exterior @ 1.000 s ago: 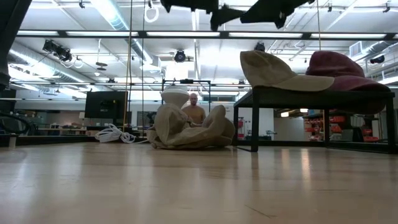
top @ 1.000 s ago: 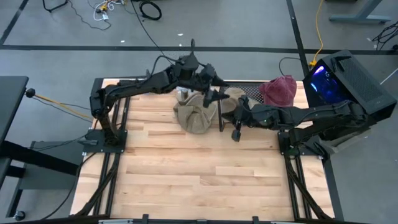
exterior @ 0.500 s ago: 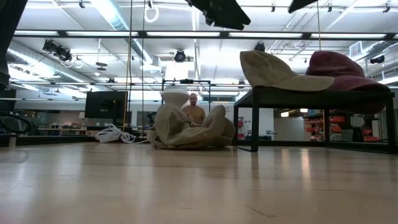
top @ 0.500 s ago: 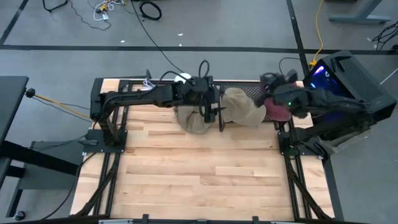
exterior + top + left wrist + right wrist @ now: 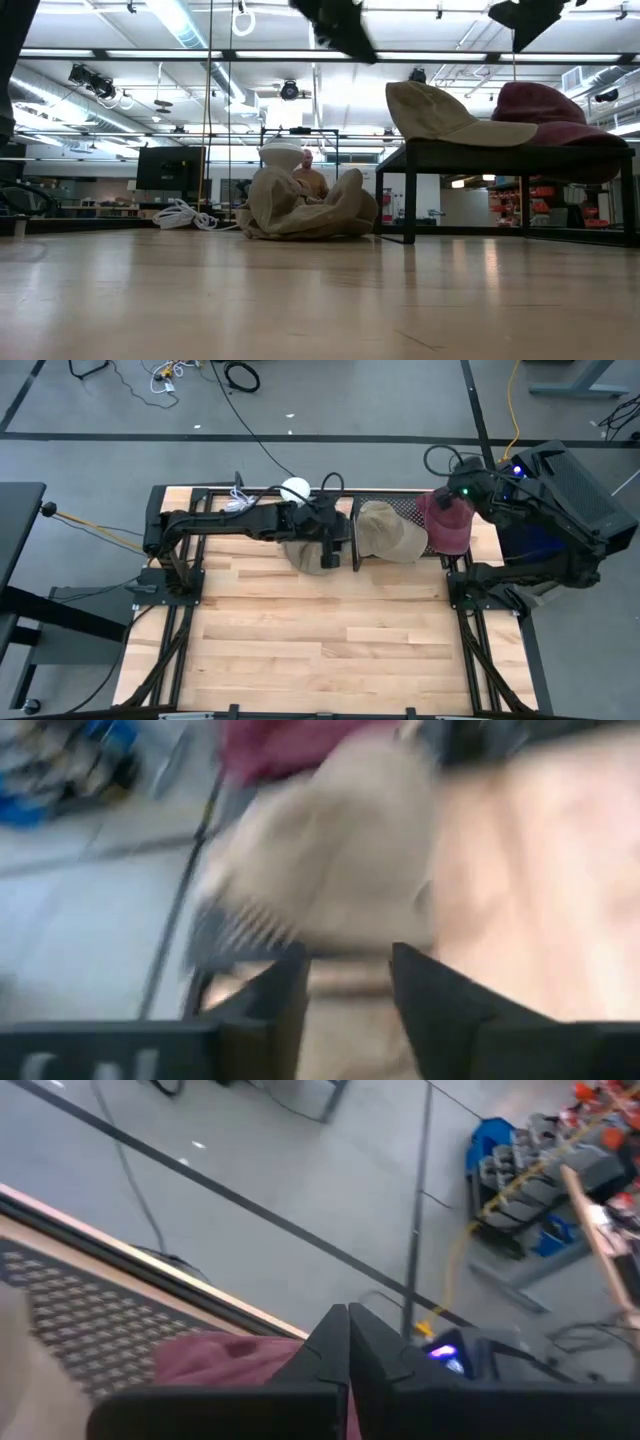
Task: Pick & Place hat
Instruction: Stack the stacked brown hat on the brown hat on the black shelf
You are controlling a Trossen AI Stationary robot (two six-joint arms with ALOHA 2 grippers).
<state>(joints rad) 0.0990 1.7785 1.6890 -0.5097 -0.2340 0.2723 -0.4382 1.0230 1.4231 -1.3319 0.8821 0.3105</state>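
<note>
Tan cap (image 5: 388, 532) now resting on the black rack (image 5: 400, 508), upper centre, beside the maroon hat (image 5: 447, 522). Right gripper (image 5: 450, 482) pulled back to upper right, fingers closed, empty. Left gripper (image 5: 335, 540) open, dropped over the crumpled tan hat (image 5: 310, 556) on the table (image 5: 320, 640): probably next.

A tan cap (image 5: 388, 532) sat upright on the black mesh rack (image 5: 400, 507), brim pointing toward the maroon hat (image 5: 447, 523) just beside it on the same rack. A crumpled tan hat (image 5: 312, 553) lay heaped on the wooden worktop (image 5: 320, 650) beside the rack.
</note>
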